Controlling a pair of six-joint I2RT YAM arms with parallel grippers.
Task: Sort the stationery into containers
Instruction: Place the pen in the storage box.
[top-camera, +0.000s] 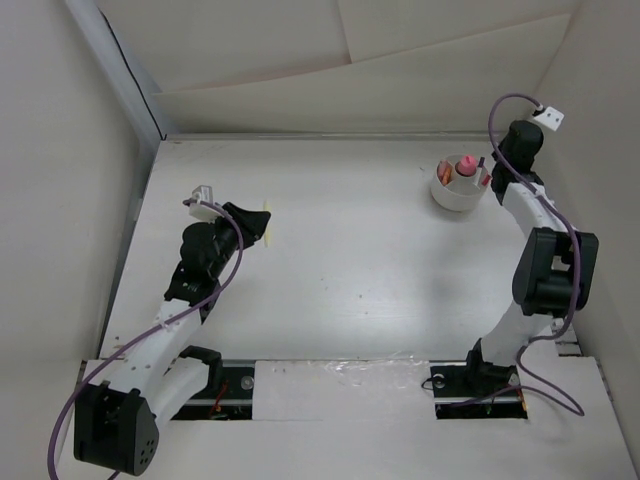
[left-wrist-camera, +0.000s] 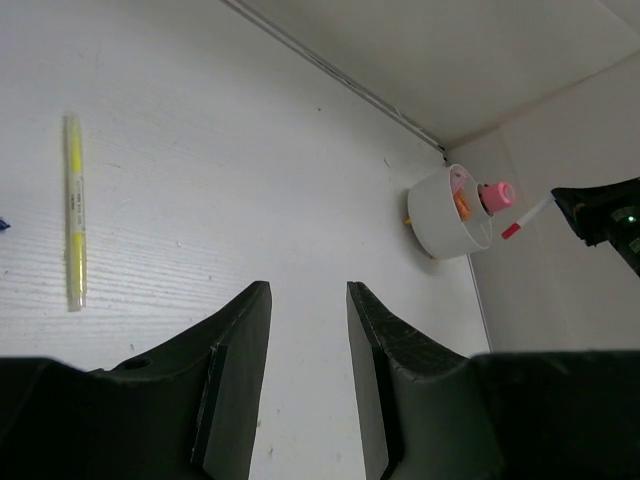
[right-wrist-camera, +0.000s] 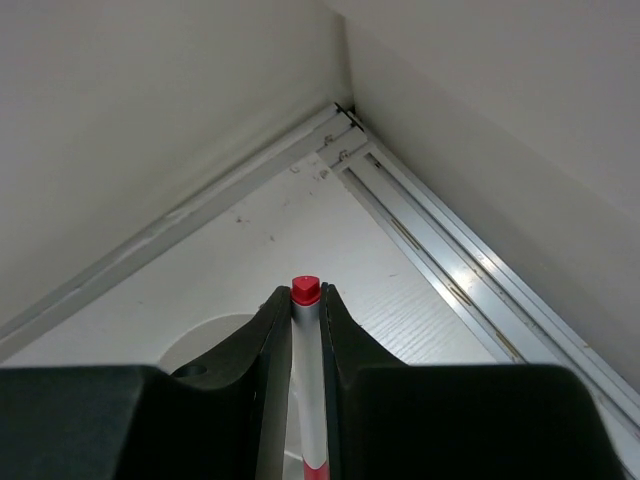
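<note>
The right gripper (right-wrist-camera: 304, 302) is clamped on the white pen with the red tip (left-wrist-camera: 527, 216) – the shaft is pinched between the two fingers and the red end stands just past the fingertips. The white cup (left-wrist-camera: 440, 215) is seen low and to the left of those fingertips in the right wrist view, so the pen's tip cannot be said to be squarely over an opening. In the left wrist view it is aimed at the rim, just beside the pink-capped tube (left-wrist-camera: 495, 193) and the orange piece (left-wrist-camera: 461, 204) that are already inside. If the pen were released from here, it could be caught on the rim or a divider and dropped onto the table (top-camera: 350, 270) beside the wall. If it were pushed lower without being centred, the tube could be knocked, or the cup – judged light – could be shoved or tipped by the fingers. The left gripper (left-wrist-camera: 308, 325) is held with its jaws apart and nothing between them. The yellow pen (left-wrist-camera: 73, 210) is lying flat, ahead and well to the left of its fingers. A thin round pen could be rolled away if it were approached off-line.
</note>
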